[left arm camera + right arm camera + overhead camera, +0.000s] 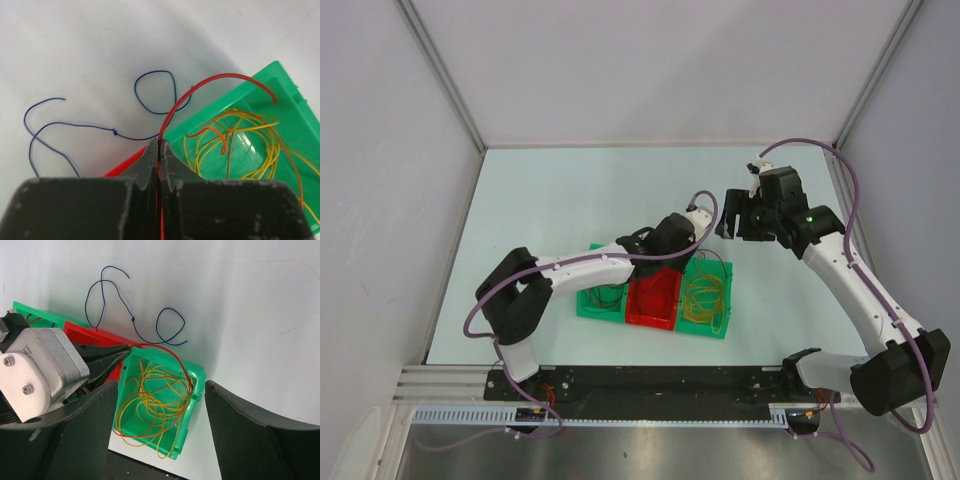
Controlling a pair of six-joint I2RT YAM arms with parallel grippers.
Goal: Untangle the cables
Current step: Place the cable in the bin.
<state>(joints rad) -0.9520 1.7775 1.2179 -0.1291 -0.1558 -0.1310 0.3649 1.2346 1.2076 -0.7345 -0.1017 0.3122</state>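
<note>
My left gripper (159,145) is shut on a red cable (210,77). The cable arcs up from the jaws and over the far rim of the right green bin (280,75). That bin holds a loose tangle of yellow-orange cables (250,135). A blue cable (75,125) with a small knot lies looped on the table beyond the bins. My right gripper (161,385) is open and empty, hovering above the same green bin (197,377). In the right wrist view the red cable (170,352), the blue cable (132,317) and the left gripper's fingers (107,357) show.
Three bins stand in a row near the table's front: a green one (590,305) with thin dark wires, a red one (653,298) and the right green one (720,330). The left arm (590,265) reaches across them. White walls surround the table.
</note>
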